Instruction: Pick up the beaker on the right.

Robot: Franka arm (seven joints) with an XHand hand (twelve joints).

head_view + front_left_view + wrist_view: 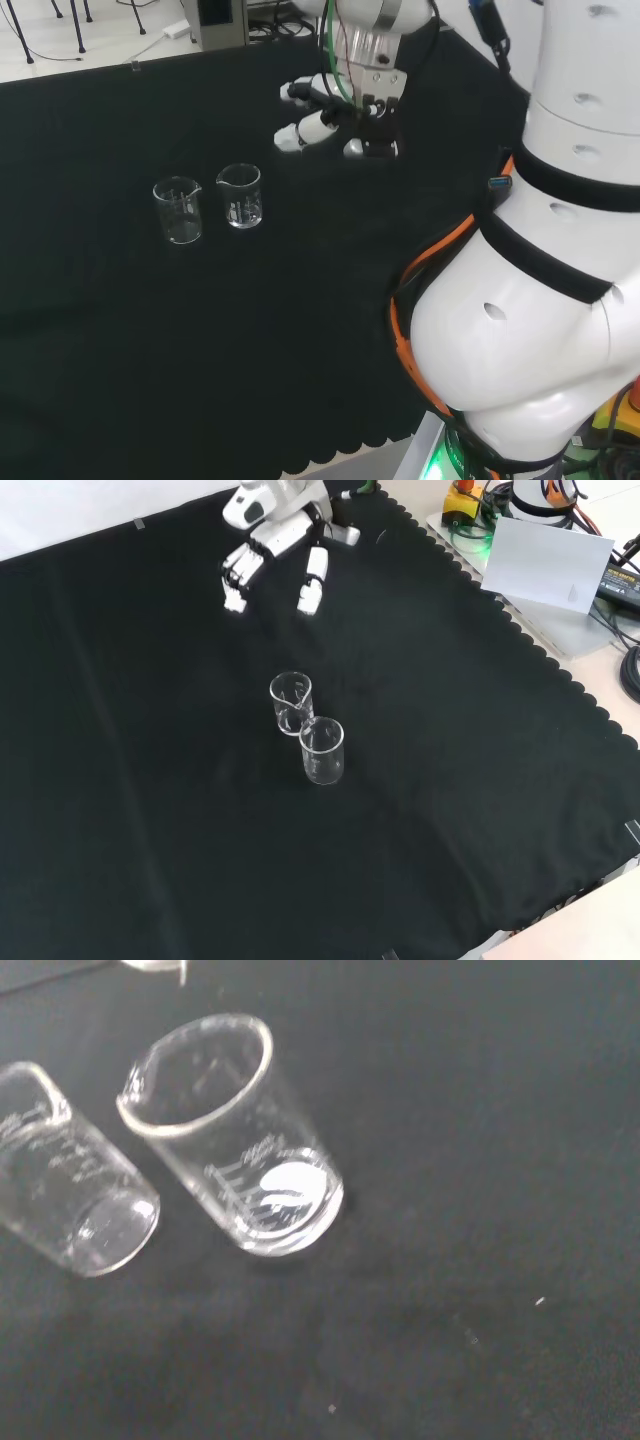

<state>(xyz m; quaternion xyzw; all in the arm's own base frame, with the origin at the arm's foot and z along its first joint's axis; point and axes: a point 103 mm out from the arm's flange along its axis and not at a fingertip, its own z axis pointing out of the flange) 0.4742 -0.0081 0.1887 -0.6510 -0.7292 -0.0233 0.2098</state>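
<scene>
1. Hand [335, 120] is hovering with fingers relaxed, holding nothing.
2. Right beaker [239, 195] is standing upright mid-cloth [150, 350], beside its twin [178, 210].
3. Judged light, slippery, fragile; gripping round the wall.

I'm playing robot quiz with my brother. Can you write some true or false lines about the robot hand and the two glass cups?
1. Two clear beakers stand upright on the black cloth. True: one beaker stands right of the other beaker in the head view.
2. The hand is holding a beaker. False: it hovers apart from both, holding nothing.
3. The beakers look empty. False: one holds a little clear liquid.
4. One beaker lies tipped over. False: both are upright.
5. The hand's fingers are relaxed. True.
</scene>
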